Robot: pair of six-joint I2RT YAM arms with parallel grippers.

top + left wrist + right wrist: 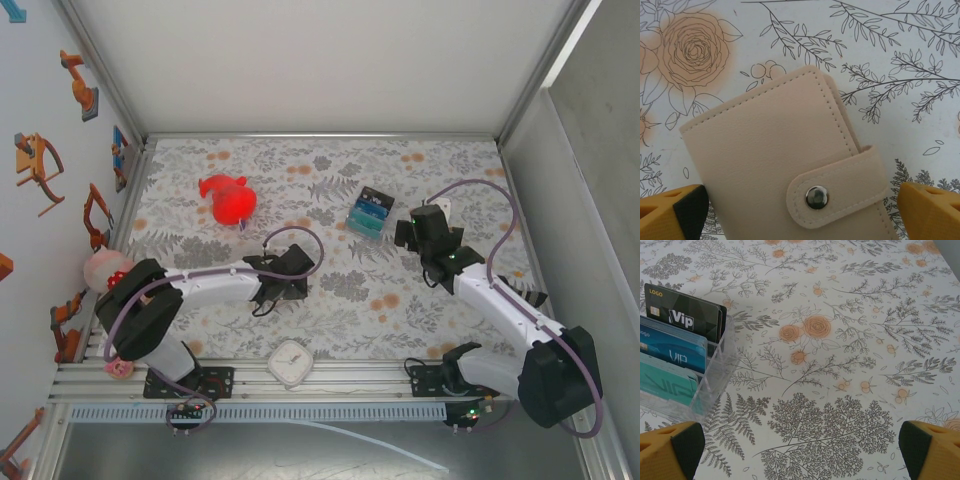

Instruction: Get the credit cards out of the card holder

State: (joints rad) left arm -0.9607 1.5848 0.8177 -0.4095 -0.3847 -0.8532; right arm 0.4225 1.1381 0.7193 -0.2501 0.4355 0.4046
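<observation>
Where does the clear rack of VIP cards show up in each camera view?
Top external: clear rack just right of centre, toward the far side.
Right wrist: clear rack at the left edge, mid-height.
Left wrist: shut tan card holder at centre.
Shared landmark: the floral tablecloth.

On my list: floral worktop (400, 310); red toy (228, 200), far left; white clock (291, 362), near edge; clear plastic rack (715, 385), right of centre.
</observation>
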